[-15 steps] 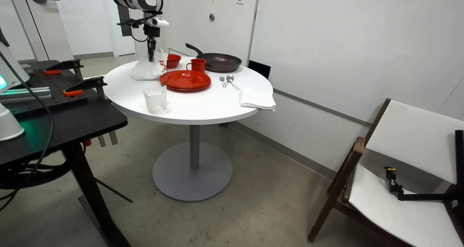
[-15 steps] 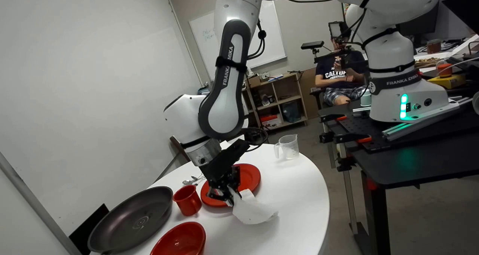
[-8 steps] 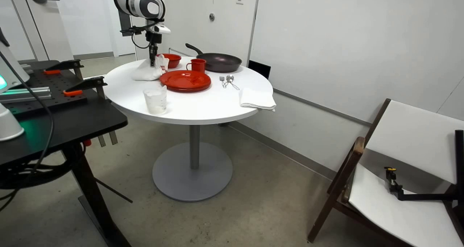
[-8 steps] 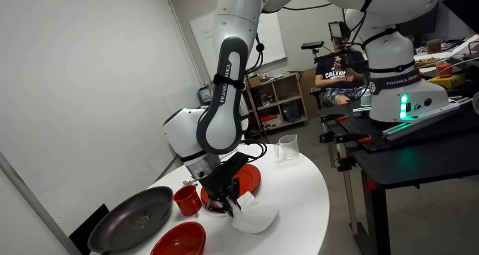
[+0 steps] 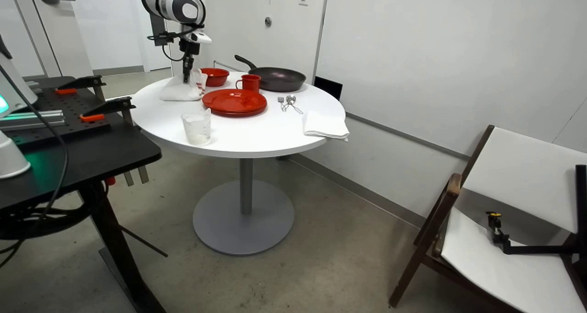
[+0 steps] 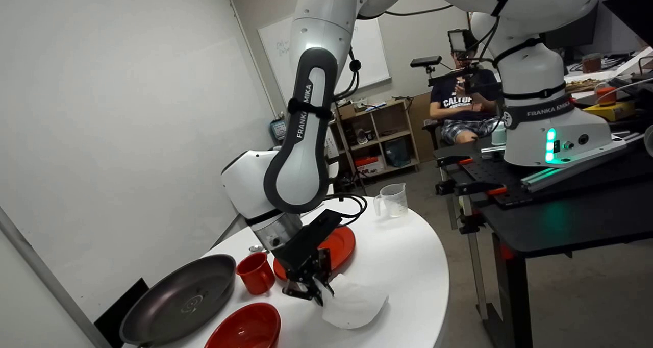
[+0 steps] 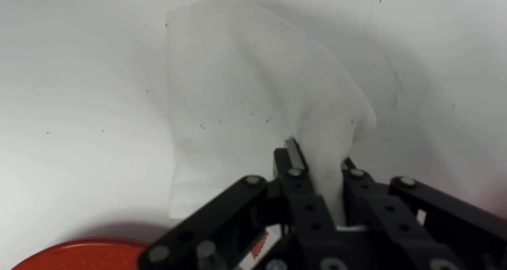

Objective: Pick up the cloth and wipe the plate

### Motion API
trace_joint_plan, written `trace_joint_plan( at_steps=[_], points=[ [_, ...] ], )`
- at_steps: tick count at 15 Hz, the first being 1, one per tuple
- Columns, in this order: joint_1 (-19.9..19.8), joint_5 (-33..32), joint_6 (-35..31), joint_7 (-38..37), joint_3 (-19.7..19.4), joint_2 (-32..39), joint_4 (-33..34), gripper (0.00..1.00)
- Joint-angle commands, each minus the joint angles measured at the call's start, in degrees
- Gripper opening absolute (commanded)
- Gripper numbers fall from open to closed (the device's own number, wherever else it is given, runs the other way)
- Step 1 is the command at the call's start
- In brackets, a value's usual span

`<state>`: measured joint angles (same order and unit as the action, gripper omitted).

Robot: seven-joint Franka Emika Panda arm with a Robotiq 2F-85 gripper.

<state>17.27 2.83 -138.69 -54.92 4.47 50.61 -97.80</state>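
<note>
Slightly lower than in the earlier frame, the small white fabric cloth (image 5: 175, 92) and the black two-fingered gripper (image 5: 186, 79) sit together in an exterior view; the jaws are clenched on the cloth, which spreads over the round white table (image 5: 257, 136) just beside the large shallow red plate (image 5: 235, 100). Nearest, at the bottom in an exterior view, a deep red bowl (image 6: 245, 327) shows a glint inside; at lower left, a black frying pan (image 6: 173, 297) bears a pale round mark. Beyond stands a red mug (image 6: 257, 276), its bottom hidden, then a clear plastic jug (image 6: 394, 199), contents unclear. Silver utensils (image 5: 290, 99) and the pan's handle (image 5: 246, 62) show whole in an exterior view. Farthest, at upper right in an exterior view alone, a person (image 6: 461, 110) sits.
</note>
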Motion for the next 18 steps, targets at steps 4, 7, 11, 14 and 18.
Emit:
trace_joint_plan(
  at_steps=[4, 7, 11, 14, 18],
  points=[
    [0.1, 2.0, 1.3, 3.0, -0.2, -1.4, -1.0, 0.47],
    [0.1, 2.0, 1.0, 3.0, -0.3, -1.6, -1.3, 0.69],
    [0.0, 1.8, 1.2, 3.2, -0.5, -2.6, -1.9, 0.98],
    [0.6, 1.0, 2.9, 1.7, -2.1, -4.4, -2.2, 1.0],
    [-0.2, 0.5, 5.5, 0.4, -4.6, -8.4, -3.2, 1.0]
  ],
)
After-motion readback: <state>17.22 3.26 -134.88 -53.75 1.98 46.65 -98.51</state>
